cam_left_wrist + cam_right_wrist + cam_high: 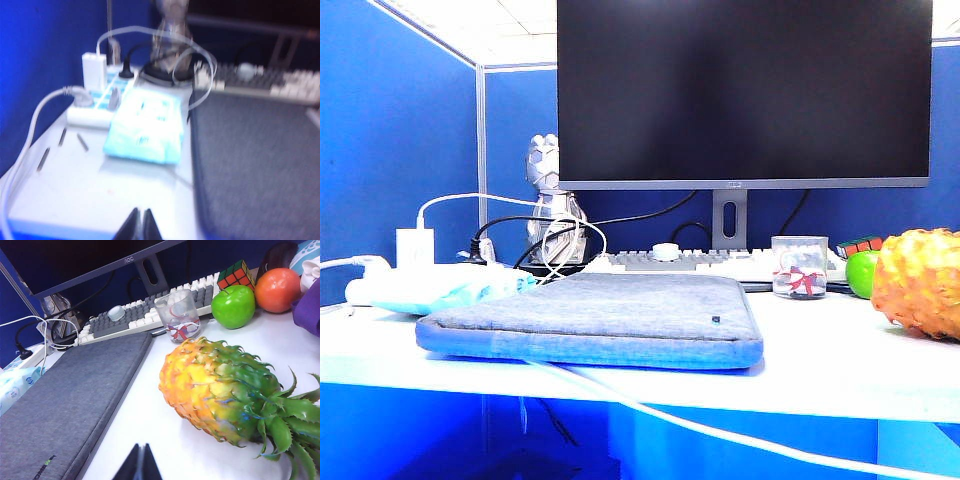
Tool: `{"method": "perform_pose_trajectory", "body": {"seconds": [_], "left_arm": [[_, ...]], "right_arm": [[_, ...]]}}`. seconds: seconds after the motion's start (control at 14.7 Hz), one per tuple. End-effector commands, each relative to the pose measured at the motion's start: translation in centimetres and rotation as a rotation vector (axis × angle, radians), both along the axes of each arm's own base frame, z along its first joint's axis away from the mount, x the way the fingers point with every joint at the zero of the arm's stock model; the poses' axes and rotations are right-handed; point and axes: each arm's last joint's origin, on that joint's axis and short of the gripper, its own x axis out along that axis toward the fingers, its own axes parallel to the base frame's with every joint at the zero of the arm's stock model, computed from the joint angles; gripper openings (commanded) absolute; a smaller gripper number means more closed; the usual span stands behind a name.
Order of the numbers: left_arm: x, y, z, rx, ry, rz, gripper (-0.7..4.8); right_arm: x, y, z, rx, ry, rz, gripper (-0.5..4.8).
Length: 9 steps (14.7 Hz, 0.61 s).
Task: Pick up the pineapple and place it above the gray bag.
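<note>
The pineapple [215, 390] lies on its side on the white bench [150, 440], just beside the gray bag [65, 400], which lies flat. The right hand [140, 465], fingers together and empty, hovers near the pineapple. Beyond the pineapple stand a clear cup [179, 315], a green apple [233, 306] and an orange fruit [277, 289]. The left hand [140, 225], also pressed together, hangs beside the bag near a light-blue packet [145, 131].
</note>
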Motion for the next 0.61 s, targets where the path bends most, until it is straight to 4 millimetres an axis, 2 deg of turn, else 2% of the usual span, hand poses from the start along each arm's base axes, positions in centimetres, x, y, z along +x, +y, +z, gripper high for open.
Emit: {"method": "perform_pose_trajectory", "body": {"seconds": [0.07,0.41,0.48,0.54,0.61], "left_arm": [[0.0,0.0,0.4,-0.031,-0.035,-0.005,0.27],[0.0,-0.1,0.5,-0.032,-0.035,-0.018,0.27],[-0.1,-0.4,0.4,-0.034,-0.032,-0.141,0.27],[-0.1,-0.7,0.4,-0.044,-0.028,-0.239,0.26],[-0.2,-0.8,0.5,-0.058,-0.021,-0.283,0.27]], "right_arm": [[0.0,0.0,0.4,-0.008,-0.029,-0.001,0.0],[0.0,0.0,0.3,-0.01,-0.025,0.0,0.0],[0.0,0.1,0.4,-0.01,-0.032,0.018,0.69],[-0.2,0.2,0.9,-0.006,-0.047,0.074,3.25],[-0.3,0.3,1.8,0.012,-0.074,0.093,4.79]]}}
